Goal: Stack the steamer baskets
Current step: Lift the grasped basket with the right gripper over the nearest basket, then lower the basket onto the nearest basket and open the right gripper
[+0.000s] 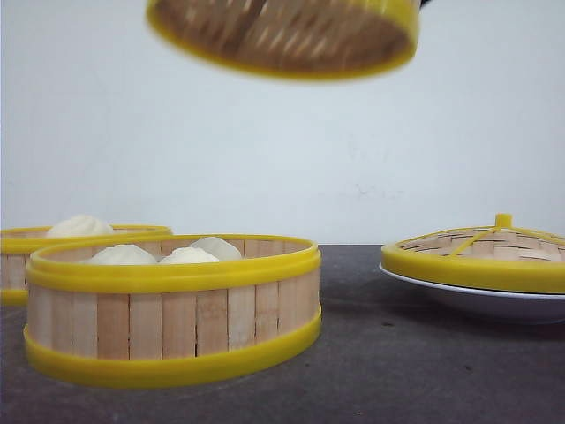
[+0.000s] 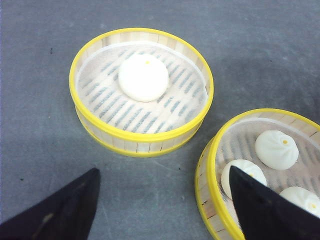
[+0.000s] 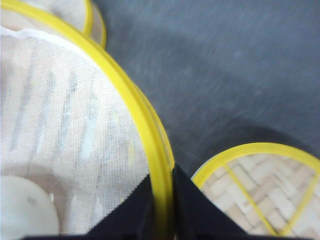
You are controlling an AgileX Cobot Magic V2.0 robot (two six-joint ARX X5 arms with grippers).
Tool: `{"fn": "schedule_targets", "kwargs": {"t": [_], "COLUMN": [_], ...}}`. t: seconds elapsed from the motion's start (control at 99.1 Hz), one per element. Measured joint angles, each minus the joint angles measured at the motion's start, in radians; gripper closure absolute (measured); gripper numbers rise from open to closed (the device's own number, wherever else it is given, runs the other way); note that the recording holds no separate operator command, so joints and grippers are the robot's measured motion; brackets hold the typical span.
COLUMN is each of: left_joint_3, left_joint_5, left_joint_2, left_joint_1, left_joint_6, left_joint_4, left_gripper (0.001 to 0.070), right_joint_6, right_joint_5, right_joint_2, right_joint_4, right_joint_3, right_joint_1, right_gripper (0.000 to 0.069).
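Baskets fill part of the front view. One basket (image 1: 282, 35) hangs in the air at the top middle of the frame, tilted, so its woven slat bottom and fat yellow rim show. The right claw (image 3: 161, 212) is clenched on that rim, one black finger inside the wall and one outside. The right wrist view shows white mesh cloth lining it and part of a pale round bun (image 3: 25, 212) inside, which the front view cannot show.

A second basket (image 1: 172, 305) sits on the rough dark gray table (image 1: 397, 371) at lower left, with pale wood slats and shiny yellow bands. A third basket (image 1: 44, 256) stands behind it at the far left edge. The left wrist view looks down into both: three buns (image 2: 276, 149) in one, one bun (image 2: 143, 77) in the other, with a strip of bare table between them.

The left claw (image 2: 165, 200) is spread wide, holding nothing.

At the right, a woven lid (image 1: 481, 252) with a knob rests on a white plate (image 1: 477, 300), well apart from the baskets.
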Motion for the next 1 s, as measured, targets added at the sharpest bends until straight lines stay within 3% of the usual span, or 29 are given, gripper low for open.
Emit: {"fn": "schedule_targets", "kwargs": {"t": [0.343,0.999], "left_joint_3": [0.0,0.0], "left_joint_5": [0.0,0.0], "left_joint_2": [0.0,0.0], "left_joint_1": [0.0,0.0], "left_joint_6": [0.0,0.0], "left_joint_4": [0.0,-0.001], "left_gripper": [0.0209,0.0209], "right_joint_6": [-0.024,-0.013], "right_joint_5": [0.0,0.005], "right_joint_2": [0.003,0.151], "right_joint_4": [0.261,0.344], "right_joint_3": [-0.205,-0.221], "right_joint_1": [0.105,0.143], "right_gripper": [0.067,0.067]}}
